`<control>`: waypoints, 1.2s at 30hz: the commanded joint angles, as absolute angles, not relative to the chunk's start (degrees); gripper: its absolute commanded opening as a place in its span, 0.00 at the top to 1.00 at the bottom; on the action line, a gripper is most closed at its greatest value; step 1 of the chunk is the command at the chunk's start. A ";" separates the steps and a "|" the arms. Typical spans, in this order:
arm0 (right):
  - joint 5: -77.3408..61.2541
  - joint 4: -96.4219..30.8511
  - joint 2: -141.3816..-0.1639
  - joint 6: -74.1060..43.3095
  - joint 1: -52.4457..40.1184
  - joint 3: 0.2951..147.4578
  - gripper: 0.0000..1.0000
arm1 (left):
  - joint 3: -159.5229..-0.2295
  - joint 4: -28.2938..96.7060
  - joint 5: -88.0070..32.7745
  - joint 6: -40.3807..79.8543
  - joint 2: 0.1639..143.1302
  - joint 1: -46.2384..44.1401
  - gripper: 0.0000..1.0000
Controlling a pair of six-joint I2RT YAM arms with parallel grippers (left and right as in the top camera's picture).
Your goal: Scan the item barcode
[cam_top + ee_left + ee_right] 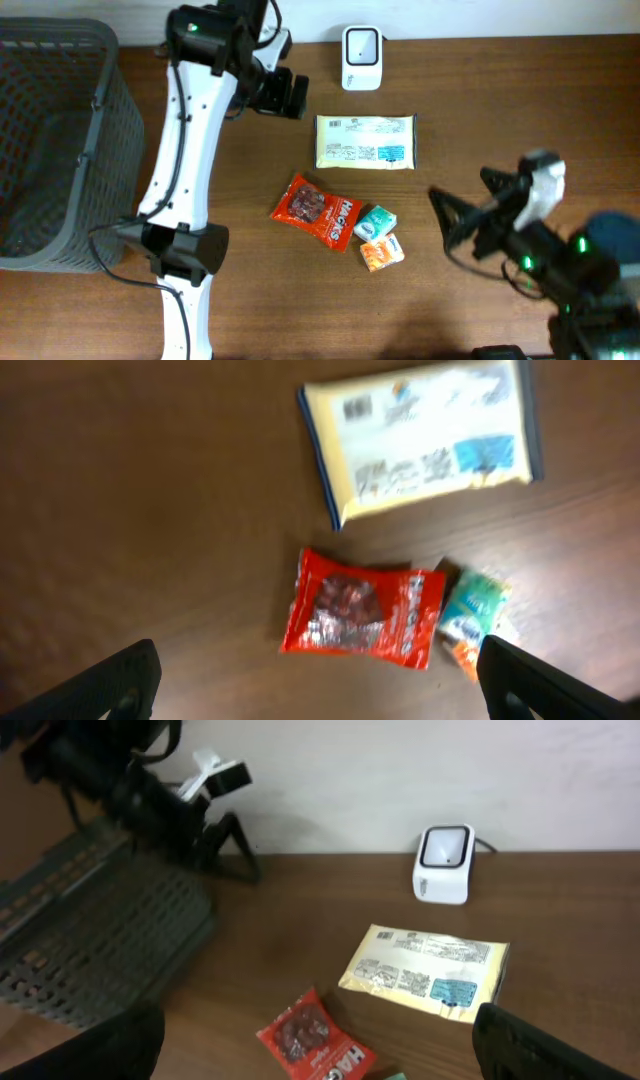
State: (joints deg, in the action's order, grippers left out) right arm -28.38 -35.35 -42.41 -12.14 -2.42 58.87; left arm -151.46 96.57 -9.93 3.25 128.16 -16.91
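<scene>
Over the table, left end effector hovers released; right end effector hovers released too.

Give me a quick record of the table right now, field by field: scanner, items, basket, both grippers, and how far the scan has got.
scanner: white barcode scanner at the far edge of the table
items: yellow packet, red snack bag, teal packet, orange packet, all lying flat
basket: grey basket at the robot's left
left gripper: open, holding nothing
right gripper: open, holding nothing
progress: no item picked up yet
</scene>
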 commanded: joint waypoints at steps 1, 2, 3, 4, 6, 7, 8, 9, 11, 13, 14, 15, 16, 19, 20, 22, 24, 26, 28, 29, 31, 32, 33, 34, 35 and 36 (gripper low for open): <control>-27.83 -35.83 -50.11 -11.16 -2.17 61.08 0.02 | -146.87 95.59 -9.08 3.46 127.74 -16.84 0.01; -27.83 -35.81 -52.64 -11.16 -2.17 61.08 0.02 | -145.40 94.32 -8.54 3.64 127.74 -16.82 0.01; -27.83 -35.81 -54.98 -11.14 -2.17 61.08 0.02 | -143.79 92.60 -8.56 3.64 127.74 -16.71 0.01; -27.83 -35.81 -56.99 -11.16 -2.17 61.08 0.02 | -142.47 91.24 -8.54 3.64 127.74 -16.69 0.01; -27.83 -35.83 -61.69 -11.16 -2.17 61.08 0.02 | -139.52 88.25 -8.58 3.64 127.74 -16.36 0.01; -27.83 -35.83 -64.36 -11.16 -2.17 61.08 0.02 | -138.10 86.98 -8.56 3.64 127.74 -15.97 0.01; -27.83 -35.90 -66.89 -11.16 -2.17 61.08 0.02 | -136.42 85.67 -8.58 3.64 127.76 -15.55 0.01; -27.83 -35.97 -68.99 -11.16 -2.17 61.08 0.02 | -134.69 84.42 -8.64 3.64 127.76 -15.29 0.01; -27.83 -35.77 -73.43 -11.18 -2.15 61.08 0.02 | -131.11 81.65 -8.82 3.62 127.81 -15.22 0.01; -27.81 -34.11 -76.03 -12.43 -2.15 61.08 0.02 | -127.20 78.74 -10.57 3.60 127.81 -15.22 0.01; -27.86 -33.15 -76.60 -12.84 -2.04 61.08 0.01 | -125.80 77.60 -12.23 3.60 127.81 -15.22 0.01; -27.88 -31.99 -76.90 -13.19 -1.78 61.08 0.02 | -124.09 75.92 -14.70 3.55 127.81 -15.22 0.01; -27.83 -31.00 -76.93 -14.00 -1.45 61.08 0.02 | -122.54 74.11 -16.86 3.51 127.81 -15.29 0.01; -27.88 -29.58 -76.82 -14.02 0.08 61.08 0.02 | -117.34 67.18 -23.57 3.38 127.81 -15.38 0.01; -27.90 -29.80 -76.82 -14.02 0.51 61.08 0.02 | -115.83 65.04 -25.52 3.36 127.83 -15.46 0.01; -27.81 -31.16 -76.82 -13.96 1.23 61.08 0.02 | -111.13 58.81 -27.70 3.40 127.92 -16.03 0.01; -27.81 -32.45 -76.84 -13.96 1.43 61.08 0.02 | -108.22 55.44 -27.64 3.40 127.92 -16.51 0.01; -27.81 -33.95 -76.88 -13.96 1.52 61.08 0.02 | -105.62 52.64 -27.51 3.86 128.03 -16.78 0.01; -27.81 -33.87 -76.88 -13.96 1.52 61.08 0.02 | -104.79 51.35 -24.86 6.68 128.40 -16.71 0.01; -27.81 -33.89 -76.88 -13.96 1.52 61.08 0.02 | -104.79 51.16 -23.42 7.79 128.64 -16.71 0.01; -26.50 -34.35 -76.90 -13.76 1.52 61.06 0.02 | -104.79 50.94 -22.55 8.29 129.40 -16.73 0.01; -25.56 -34.33 -76.88 -13.78 1.54 61.06 0.02 | -104.79 50.98 -22.68 8.29 129.67 -16.73 0.01; -24.29 -34.28 -76.88 -13.76 1.67 61.08 0.02 | -104.79 51.09 -22.63 8.27 130.13 -16.78 0.01; -22.41 -34.30 -76.88 -13.78 2.04 61.08 0.02 | -104.79 51.33 -22.46 8.27 130.41 -16.78 0.00; -19.68 -34.57 -76.88 -13.87 2.92 61.08 0.02 | -104.79 51.68 -22.06 8.29 130.80 -16.78 0.00; -17.26 -35.11 -76.88 -14.00 4.56 61.08 0.02 | -104.77 52.05 -21.45 8.29 131.31 -16.78 0.01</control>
State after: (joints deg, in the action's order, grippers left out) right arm -24.58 -34.35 -77.45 -13.54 1.72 60.45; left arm -105.10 51.29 -23.20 7.35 128.70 -16.86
